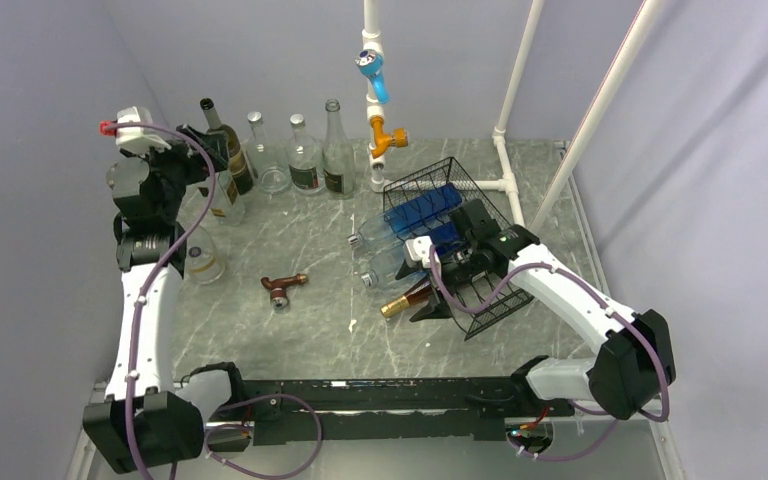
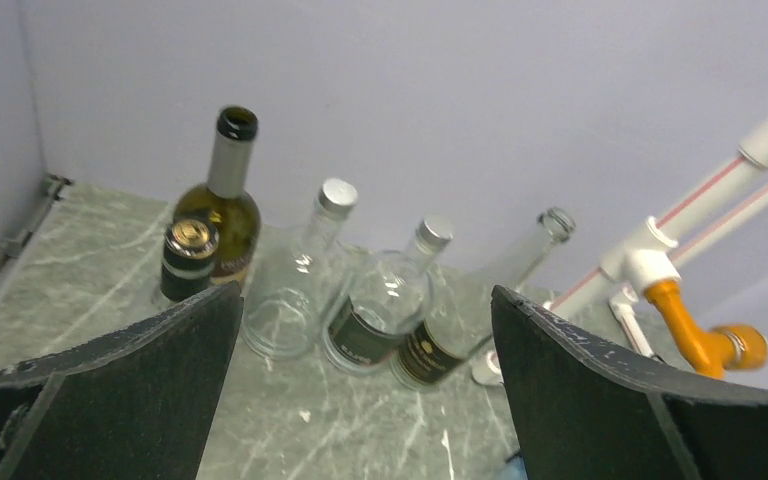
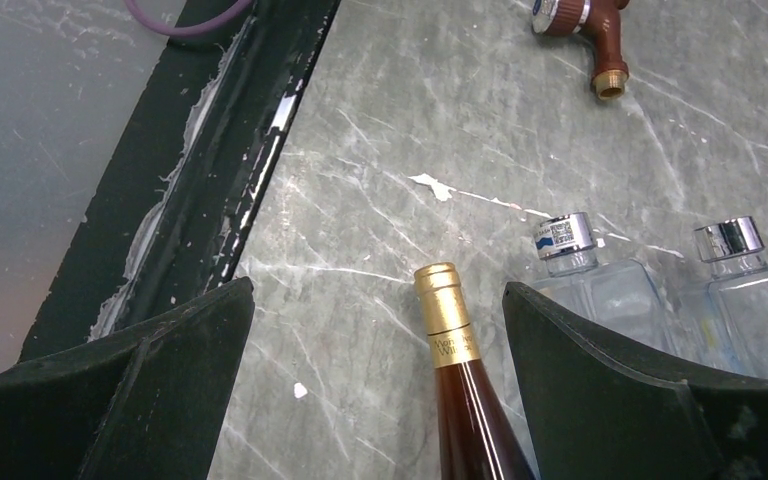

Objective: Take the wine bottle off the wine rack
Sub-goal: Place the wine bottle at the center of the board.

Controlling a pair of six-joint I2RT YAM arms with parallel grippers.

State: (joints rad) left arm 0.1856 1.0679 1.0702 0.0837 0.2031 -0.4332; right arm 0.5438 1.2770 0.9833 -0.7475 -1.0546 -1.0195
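The wine bottle (image 1: 407,298), amber with a gold foil neck, lies in the lowest slot of the black wire wine rack (image 1: 425,172), its neck sticking out toward the table's middle. My right gripper (image 1: 428,290) hovers over that neck. In the right wrist view the wine bottle (image 3: 447,312) lies between the open fingers (image 3: 620,390), nearer the right one and not touched. My left gripper (image 1: 212,155) is raised at the far left, open and holding nothing. The left wrist view shows the left gripper (image 2: 365,390) above bare table in front of a row of standing bottles.
Two clear bottles (image 1: 378,238) with blue labels lie in the rack above the wine bottle. A green wine bottle (image 2: 222,200) and several clear bottles (image 2: 380,310) stand along the back wall. A brown pipe fitting (image 1: 282,288) lies mid-table. A white pipe frame (image 1: 505,130) stands behind the rack.
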